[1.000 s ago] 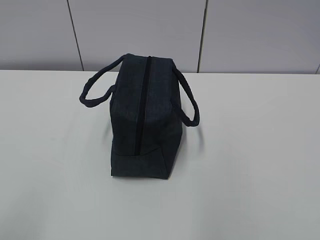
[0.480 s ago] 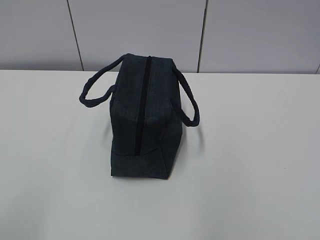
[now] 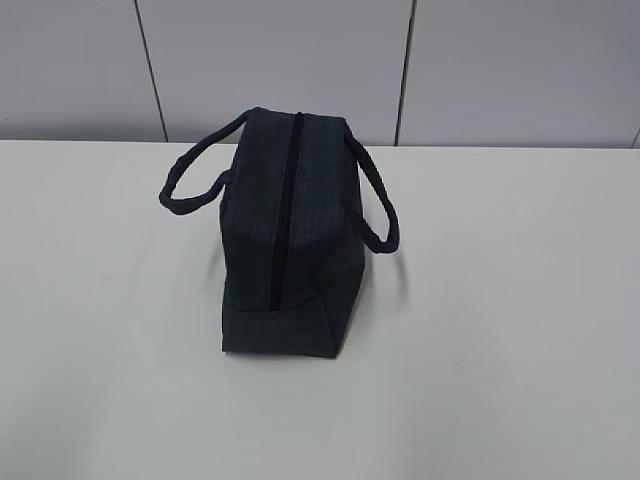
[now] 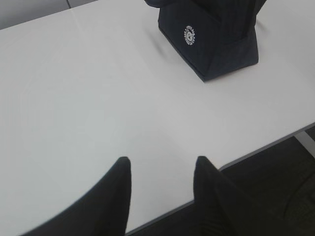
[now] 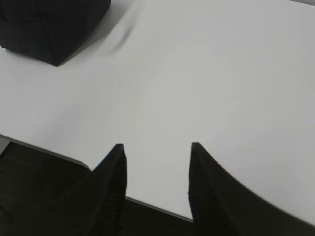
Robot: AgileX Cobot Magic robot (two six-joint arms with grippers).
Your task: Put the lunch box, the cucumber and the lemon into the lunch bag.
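Navy lunch bag (image 3: pixel 285 235) upright on table, zipper closed, 2 handles splayed.

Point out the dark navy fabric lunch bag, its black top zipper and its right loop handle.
Dark navy fabric lunch bag (image 3: pixel 280 325): exterior view, near end panel.
Black top zipper (image 3: pixel 288 200): exterior view, midway along the closed zip line.
Right loop handle (image 3: pixel 380 205): exterior view, outer curve of the strap.
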